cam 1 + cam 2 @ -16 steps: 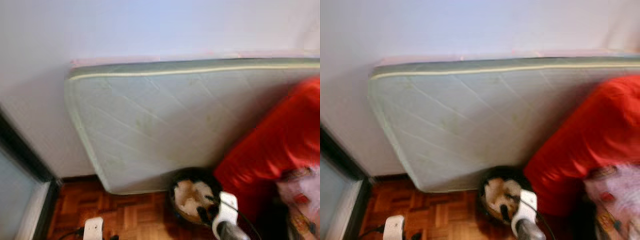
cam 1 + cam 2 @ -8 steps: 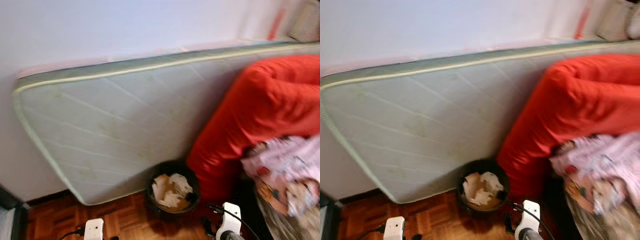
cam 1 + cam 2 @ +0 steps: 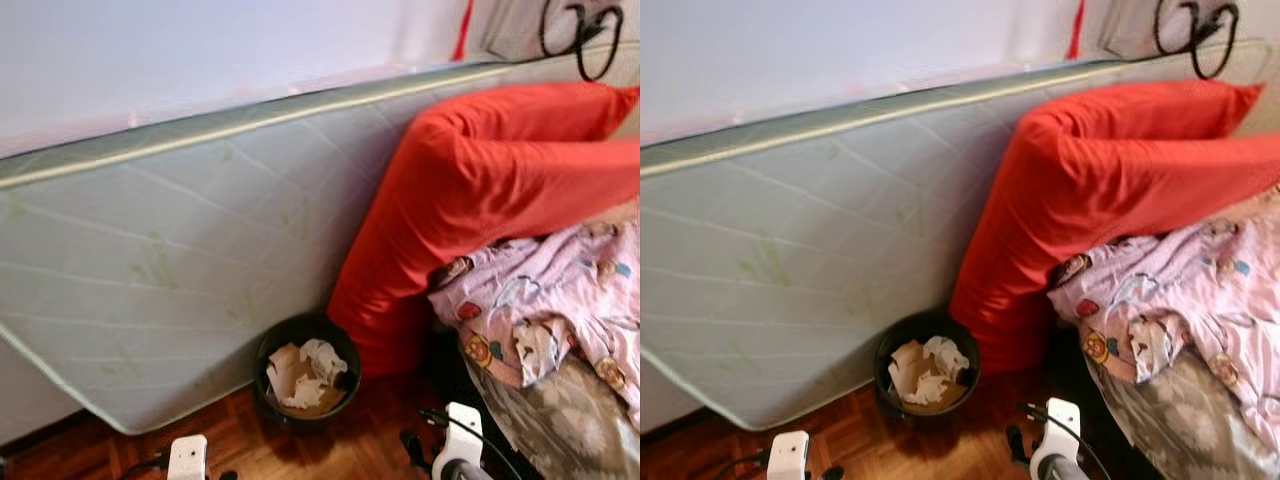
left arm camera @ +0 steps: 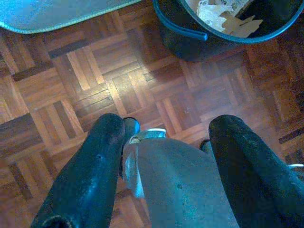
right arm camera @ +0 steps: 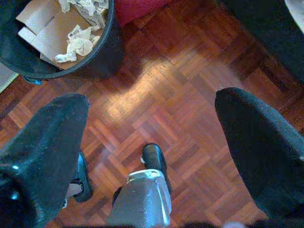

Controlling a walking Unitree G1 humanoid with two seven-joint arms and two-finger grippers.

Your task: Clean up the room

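Black bin [image 3: 305, 372] holding crumpled paper [image 3: 300, 368]

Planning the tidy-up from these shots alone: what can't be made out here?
- Black bin: below the paper and cardboard on top, its contents are hidden.
- Mattress: its left end is cut off by the head views' edge.
- Bed under the patterned blanket: covered, and cut by the right edge.
- Black object on the wall: cropped by the top edge.

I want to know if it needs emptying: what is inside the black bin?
The bin holds torn cardboard and crumpled white paper. Whatever lies beneath them is covered.
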